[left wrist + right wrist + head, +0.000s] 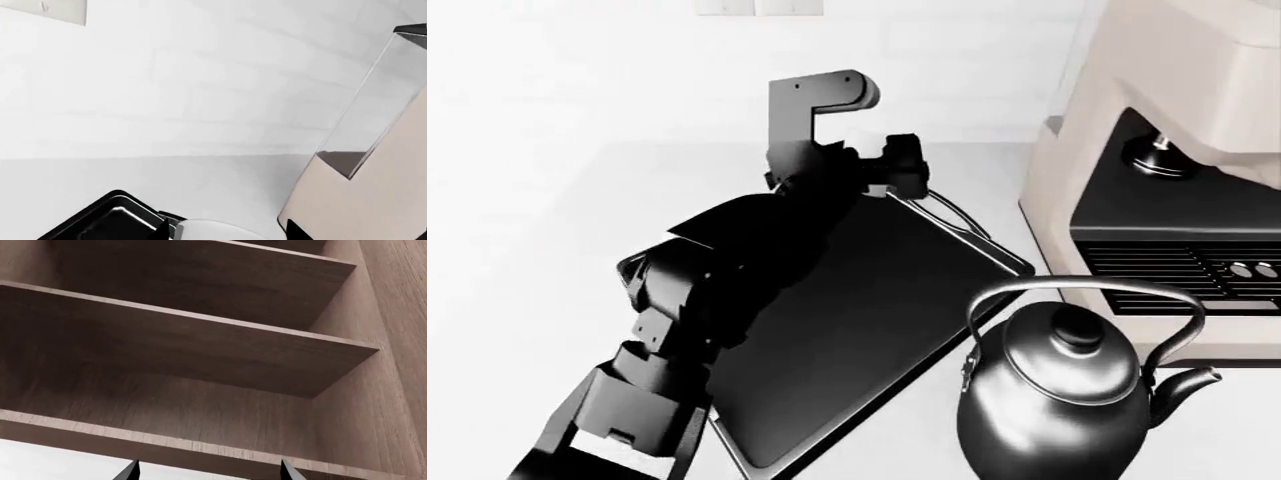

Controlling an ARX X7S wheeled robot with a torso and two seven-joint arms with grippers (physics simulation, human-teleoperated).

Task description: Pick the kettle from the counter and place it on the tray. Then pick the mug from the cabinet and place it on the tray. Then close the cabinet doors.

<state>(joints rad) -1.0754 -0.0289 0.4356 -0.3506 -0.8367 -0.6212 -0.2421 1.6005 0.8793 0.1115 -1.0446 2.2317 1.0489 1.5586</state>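
Note:
The dark steel kettle [1054,395] stands upright on the white counter [534,250], just right of the black tray [881,300] and in front of the espresso machine. My left arm reaches over the tray; the left gripper [897,172] is at the tray's far end, holding the white mug, far from the kettle. In the left wrist view the left gripper [230,232] has its tips wide apart, with the mug between them; the tray's corner [107,220] shows beside it. My right gripper [208,472] is open and empty, facing bare wooden cabinet shelves [200,340]. The mug is in the left gripper.
A cream espresso machine [1174,200] stands at the right, close behind the kettle, and fills one side of the left wrist view [373,200]. A white wall with an outlet plate [60,10] backs the counter. The right arm does not show in the head view.

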